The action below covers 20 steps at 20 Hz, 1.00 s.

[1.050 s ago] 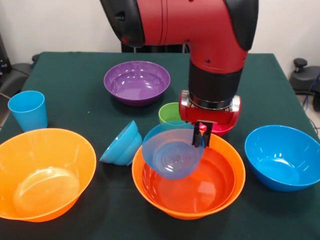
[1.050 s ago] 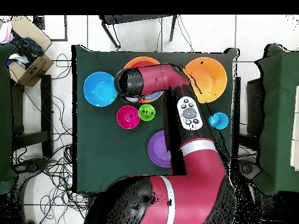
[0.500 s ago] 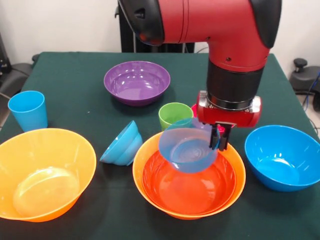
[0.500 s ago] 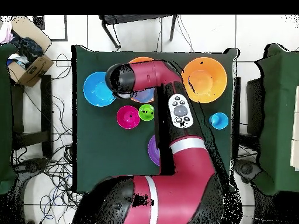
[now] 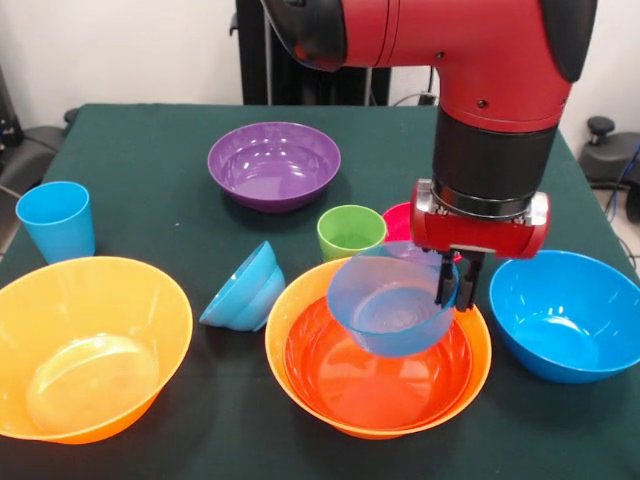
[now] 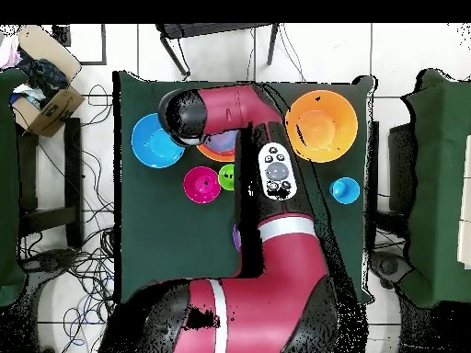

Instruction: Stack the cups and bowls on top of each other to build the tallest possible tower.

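Currently the gripper [image 5: 458, 287] is clamped on the rim of a translucent blue bowl [image 5: 392, 304], held tilted above a red-orange bowl [image 5: 375, 375] nested in an orange bowl [image 5: 290, 310], near-centre on the table [image 5: 150, 150].

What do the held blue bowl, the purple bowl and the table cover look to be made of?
Held blue bowl: likely thin plastic, glossy and translucent; the orange bowl shows through its wall. Purple bowl: likely plastic, opaque and glossy, with bright window-like glints inside. Table cover: looks like dark green cloth, matte, no glints; the weave cannot be made out.
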### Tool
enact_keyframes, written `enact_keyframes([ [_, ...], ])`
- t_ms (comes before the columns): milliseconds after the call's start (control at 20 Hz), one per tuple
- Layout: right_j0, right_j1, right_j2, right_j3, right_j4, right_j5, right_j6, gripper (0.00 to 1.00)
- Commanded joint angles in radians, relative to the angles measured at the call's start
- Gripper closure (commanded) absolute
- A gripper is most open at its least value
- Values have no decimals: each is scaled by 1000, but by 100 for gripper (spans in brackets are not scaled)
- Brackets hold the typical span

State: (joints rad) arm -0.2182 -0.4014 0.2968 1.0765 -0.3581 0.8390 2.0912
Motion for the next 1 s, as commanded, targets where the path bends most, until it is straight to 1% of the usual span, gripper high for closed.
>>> enact_keyframes([
  [50, 23, 37, -40, -85, 13, 77, 102, 100],
  [350, 23, 42, -54, -87, 28, 72, 82, 100],
  [650, 35, 39, -75, -54, 37, 31, 88, 100],
  [1000, 47, 37, -88, -44, 48, 25, 100, 100],
])
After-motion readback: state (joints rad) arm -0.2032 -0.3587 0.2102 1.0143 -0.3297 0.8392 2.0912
